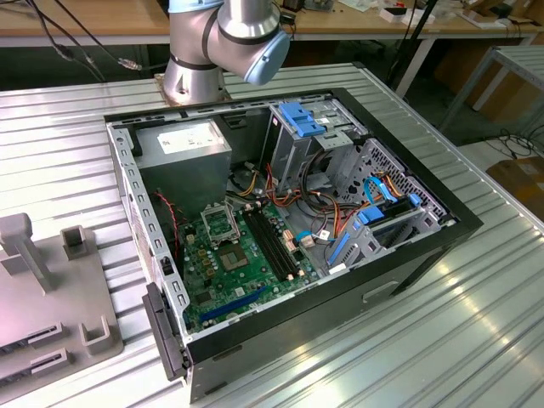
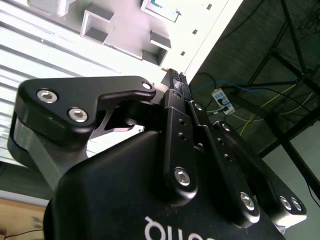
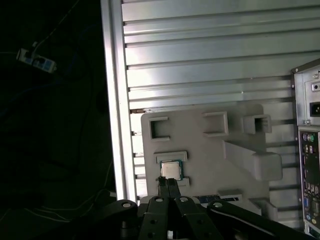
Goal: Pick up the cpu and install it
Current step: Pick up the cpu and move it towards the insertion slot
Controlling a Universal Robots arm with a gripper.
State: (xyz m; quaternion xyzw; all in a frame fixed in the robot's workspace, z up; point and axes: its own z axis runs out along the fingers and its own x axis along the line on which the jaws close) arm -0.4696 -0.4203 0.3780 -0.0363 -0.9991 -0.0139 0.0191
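The gripper (image 3: 167, 182) is hovering with jaws pressed together, carrying nothing. The cpu (image 3: 170, 170) is sitting in its pocket on the grey fixture (image 1: 47, 297), lower left of the exterior frame. Risk: closed jaws descending would be striking its lid, scratching or dislodging it.

The arm (image 1: 223, 38) shows in the exterior view: its silver base column stands upright, a fat grey joint with a blue cap bends off it, and the rest runs up out of frame. On to the wrist views, and there's the gripper (image 3: 167, 183), black, with its linkages folded inward on both sides. The two fingers (image 2: 172, 107) lie flat against each other, pressed tip to tip.
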